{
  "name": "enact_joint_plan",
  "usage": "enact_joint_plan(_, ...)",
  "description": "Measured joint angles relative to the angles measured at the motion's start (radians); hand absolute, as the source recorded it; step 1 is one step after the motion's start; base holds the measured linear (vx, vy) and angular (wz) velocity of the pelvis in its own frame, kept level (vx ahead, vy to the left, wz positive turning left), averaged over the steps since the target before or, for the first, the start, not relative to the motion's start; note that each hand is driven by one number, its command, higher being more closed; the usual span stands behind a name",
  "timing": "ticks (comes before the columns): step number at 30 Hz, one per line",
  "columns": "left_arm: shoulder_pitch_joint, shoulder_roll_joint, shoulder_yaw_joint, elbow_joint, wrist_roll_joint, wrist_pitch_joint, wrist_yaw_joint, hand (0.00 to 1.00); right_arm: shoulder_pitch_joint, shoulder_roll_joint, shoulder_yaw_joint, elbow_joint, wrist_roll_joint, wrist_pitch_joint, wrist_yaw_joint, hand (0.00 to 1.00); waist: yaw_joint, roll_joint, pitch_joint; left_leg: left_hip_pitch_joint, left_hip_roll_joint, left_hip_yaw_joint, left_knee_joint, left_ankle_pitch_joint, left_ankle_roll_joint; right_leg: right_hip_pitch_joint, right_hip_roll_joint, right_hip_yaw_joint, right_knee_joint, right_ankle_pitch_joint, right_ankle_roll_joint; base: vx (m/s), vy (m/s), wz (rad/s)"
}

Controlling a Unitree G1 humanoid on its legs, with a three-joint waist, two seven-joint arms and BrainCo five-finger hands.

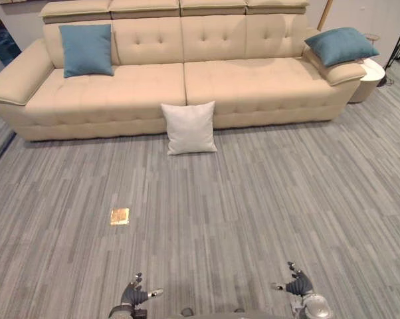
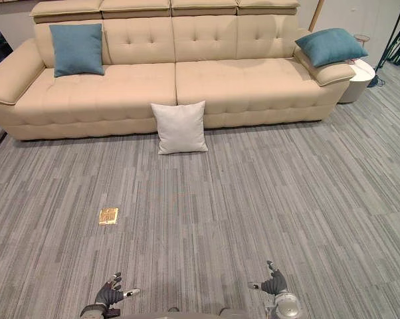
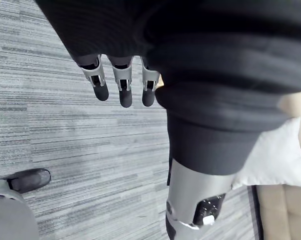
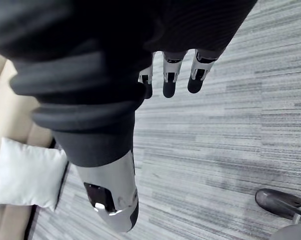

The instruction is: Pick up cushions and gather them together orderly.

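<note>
The white cushion [image 1: 190,127] is propped against the sofa [image 1: 253,80] at 12 o'clock; left hand [image 1: 135,294] and right hand [image 1: 298,287] are held relaxed, empty.

Beige sofa [image 1: 253,83], teal cushion [image 1: 86,50], second teal cushion [image 1: 341,45], white cushion [image 1: 189,127], grey streaked floor [image 1: 286,199], gold plate [image 1: 119,216].

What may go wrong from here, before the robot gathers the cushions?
The white cushion only leans on the sofa front, so a one-sided grab may topple it flat. The blue cushion lies on the right armrest beside the side table; a push may knock it off.
</note>
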Motion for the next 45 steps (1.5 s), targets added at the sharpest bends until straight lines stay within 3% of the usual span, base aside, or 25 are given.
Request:
enact_joint_plan(6,-0.002,0.017,0.000,-0.068,-0.002,0.000,0.004,0.00,-0.023,0.000,0.000,0.000,0.011,0.001,-0.001,0.00,0.002,-0.005,-0.001,-0.056,-0.002,-0.001,0.025,-0.007,0.010,-0.036,-0.004,-0.006,-0.001,0.001,0.000,0.01,-0.011,0.03)
enact_joint_plan(12,-0.004,0.021,0.005,-0.155,-0.045,-0.004,0.024,0.00,-0.091,0.001,0.000,0.000,0.077,0.000,-0.003,0.00,0.007,-0.002,0.009,-0.191,0.016,0.029,0.238,-0.139,0.024,-0.088,-0.007,0.025,0.010,-0.005,0.010,0.08,0.023,-0.17)
enact_joint_plan(16,-0.004,0.011,0.005,-0.212,-0.082,-0.008,0.027,0.00,-0.131,0.002,0.000,-0.020,0.104,0.001,-0.005,0.00,0.021,0.017,0.050,-0.238,0.027,0.055,0.379,-0.251,0.043,-0.193,-0.017,0.051,0.255,-0.093,0.082,0.07,0.100,-0.24)
enact_joint_plan(17,-0.002,0.009,0.005,-0.233,-0.087,-0.008,0.029,0.00,-0.118,0.005,0.002,-0.039,0.120,0.000,-0.005,0.00,0.026,0.024,0.057,-0.224,0.021,0.048,0.399,-0.290,0.051,-0.263,-0.028,0.042,0.435,-0.104,0.089,0.10,0.139,-0.04)
enact_joint_plan(20,-0.015,0.030,0.005,-0.251,-0.092,-0.009,0.044,0.00,-0.099,0.015,0.010,-0.042,0.121,0.001,-0.004,0.00,0.025,0.006,0.086,-0.172,-0.003,0.019,0.427,-0.336,0.078,-0.393,-0.050,0.026,0.718,-0.140,0.072,0.23,0.101,0.24)
enact_joint_plan(22,-0.014,0.040,0.005,-0.250,-0.101,-0.009,0.051,0.00,-0.096,0.014,0.022,-0.043,0.132,0.001,-0.006,0.00,0.022,0.016,0.099,-0.127,-0.002,-0.001,0.422,-0.364,0.078,-0.459,-0.048,-0.023,0.689,-0.171,0.055,0.34,0.065,0.37)
enact_joint_plan(23,-0.029,0.040,0.005,-0.249,-0.113,-0.009,0.059,0.00,-0.106,0.010,0.028,-0.044,0.133,0.001,-0.007,0.00,0.010,0.006,0.110,-0.082,0.006,-0.020,0.392,-0.365,0.077,-0.482,-0.040,-0.053,0.611,-0.165,0.046,0.44,0.018,0.57)
enact_joint_plan(24,-0.039,0.037,0.004,-0.249,-0.119,-0.010,0.067,0.00,-0.111,0.008,0.031,-0.051,0.133,0.000,-0.013,0.00,0.000,0.028,0.122,-0.041,0.022,-0.041,0.346,-0.361,0.067,-0.507,-0.018,-0.085,0.505,-0.142,0.034,0.59,-0.021,0.60)
enact_joint_plan(25,-0.046,0.035,0.004,-0.249,-0.120,-0.010,0.068,0.00,-0.110,0.006,0.031,-0.063,0.133,0.000,-0.017,0.00,-0.005,0.026,0.125,-0.015,0.031,-0.049,0.321,-0.359,0.057,-0.520,-0.008,-0.100,0.456,-0.118,0.027,0.54,-0.053,0.62)
enact_joint_plan(27,-0.051,0.037,0.003,-0.248,-0.120,-0.012,0.071,0.00,-0.103,0.005,0.036,-0.087,0.132,-0.001,-0.026,0.00,-0.026,0.034,0.131,0.045,0.051,-0.076,0.271,-0.357,0.009,-0.556,0.015,-0.123,0.336,-0.031,0.001,0.61,-0.118,0.62)
enact_joint_plan(28,-0.051,0.035,0.001,-0.242,-0.119,-0.012,0.069,0.00,-0.080,0.002,0.036,-0.105,0.131,-0.002,-0.026,0.00,-0.035,0.012,0.121,0.078,0.057,-0.091,0.277,-0.371,-0.023,-0.558,0.022,-0.123,0.298,0.076,-0.044,0.80,-0.176,0.67)
enact_joint_plan(29,-0.058,0.012,0.002,-0.227,-0.118,-0.011,0.069,0.00,-0.072,-0.004,0.029,-0.098,0.131,0.002,-0.026,0.00,-0.037,0.046,0.119,0.069,0.092,-0.106,0.343,-0.378,-0.057,-0.555,0.035,-0.149,0.352,0.111,-0.087,0.68,-0.157,0.52)
enact_joint_plan(30,-0.062,0.010,0.002,-0.226,-0.118,-0.011,0.068,0.00,-0.078,0.002,0.029,-0.098,0.131,0.001,-0.026,0.00,-0.034,0.049,0.118,0.032,0.106,-0.096,0.409,-0.353,-0.098,-0.550,0.037,-0.160,0.364,0.084,-0.098,0.66,-0.177,0.31)
enact_joint_plan(31,-0.078,0.001,0.003,-0.217,-0.118,-0.011,0.066,0.00,-0.083,0.005,0.032,-0.103,0.130,-0.001,-0.024,0.00,-0.033,0.048,0.120,-0.056,0.119,-0.080,0.591,-0.262,-0.138,-0.517,0.035,-0.167,0.351,0.042,-0.102,0.68,-0.214,0.22)
enact_joint_plan(32,-0.082,-0.017,0.013,-0.209,-0.118,-0.010,0.063,0.00,-0.085,0.004,0.036,-0.105,0.131,-0.001,-0.024,0.00,-0.031,0.057,0.128,-0.141,0.151,-0.066,0.815,-0.087,-0.119,-0.425,0.050,-0.172,0.292,0.023,-0.106,0.69,-0.223,0.20)
enact_joint_plan(33,-0.080,-0.024,0.017,-0.209,-0.119,-0.011,0.063,0.00,-0.084,0.005,0.041,-0.104,0.132,0.000,-0.025,0.00,-0.023,0.058,0.134,-0.178,0.180,-0.060,0.917,-0.089,-0.113,-0.370,0.061,-0.171,0.258,0.020,-0.111,0.69,-0.185,0.07)
enact_joint_plan(34,-0.081,-0.027,0.021,-0.206,-0.118,-0.011,0.063,0.00,-0.085,0.020,0.043,-0.107,0.136,-0.001,-0.027,0.00,-0.018,0.047,0.144,-0.233,0.220,-0.021,1.078,-0.142,-0.055,-0.255,0.075,-0.166,0.204,0.010,-0.125,0.63,-0.135,0.02)
enact_joint_plan(36,-0.081,-0.030,0.019,-0.213,-0.118,-0.012,0.060,0.00,-0.081,0.040,0.037,-0.133,0.160,-0.004,-0.030,0.00,0.000,0.017,0.152,-0.313,0.237,0.040,1.140,-0.189,-0.020,-0.120,0.067,-0.145,0.134,0.000,-0.139,0.58,-0.091,-0.03)
enact_joint_plan(37,-0.081,-0.032,0.020,-0.224,-0.118,-0.015,0.058,0.00,-0.080,0.044,0.036,-0.162,0.166,-0.012,-0.031,0.00,0.013,0.005,0.150,-0.401,0.237,0.071,1.121,-0.204,0.004,-0.052,0.060,-0.134,0.082,-0.020,-0.138,0.56,-0.028,-0.18)
enact_joint_plan(39,-0.087,-0.034,0.018,-0.232,-0.118,-0.016,0.044,0.00,-0.090,0.036,0.028,-0.179,0.172,-0.027,-0.031,0.00,0.036,0.004,0.152,-0.530,0.219,0.080,0.976,-0.206,0.008,0.005,0.050,-0.115,0.035,-0.063,-0.094,0.60,0.045,-0.28)
enact_joint_plan(40,-0.089,-0.035,0.019,-0.228,-0.118,-0.014,0.041,0.00,-0.108,0.037,0.017,-0.163,0.181,-0.027,-0.031,0.00,0.045,0.010,0.156,-0.581,0.184,0.050,0.783,-0.197,-0.005,0.033,0.042,-0.106,0.024,-0.087,-0.077,0.53,0.128,-0.31)
enact_joint_plan(42,-0.082,-0.039,0.018,-0.199,-0.117,-0.010,0.042,0.00,-0.110,0.042,-0.005,-0.128,0.190,-0.026,-0.032,0.00,0.062,0.017,0.153,-0.574,0.133,-0.018,0.455,-0.119,-0.082,0.086,0.025,-0.071,0.015,-0.141,-0.042,0.61,0.249,-0.54)
enact_joint_plan(43,-0.064,-0.035,0.019,-0.180,-0.116,-0.010,0.043,0.00,-0.111,0.045,-0.003,-0.097,0.189,-0.023,-0.032,0.00,0.077,0.013,0.145,-0.563,0.122,-0.032,0.438,0.006,-0.053,0.116,0.017,-0.032,0.023,-0.194,-0.024,0.71,0.327,-0.75)
enact_joint_plan(44,-0.059,-0.029,0.021,-0.150,-0.115,-0.008,0.044,0.00,-0.106,0.055,-0.001,-0.083,0.187,-0.018,-0.031,0.00,0.086,-0.018,0.125,-0.573,0.088,-0.020,0.500,-0.030,0.003,0.111,-0.025,0.002,0.065,-0.216,-0.022,0.60,0.271,-0.55)
enact_joint_plan(45,-0.063,-0.030,0.023,-0.146,-0.113,-0.007,0.044,0.00,-0.103,0.054,-0.002,-0.083,0.186,-0.019,-0.032,0.00,0.084,-0.025,0.120,-0.578,0.078,-0.009,0.525,-0.063,0.014,0.092,-0.041,0.022,0.106,-0.217,-0.021,0.63,0.266,-0.27)
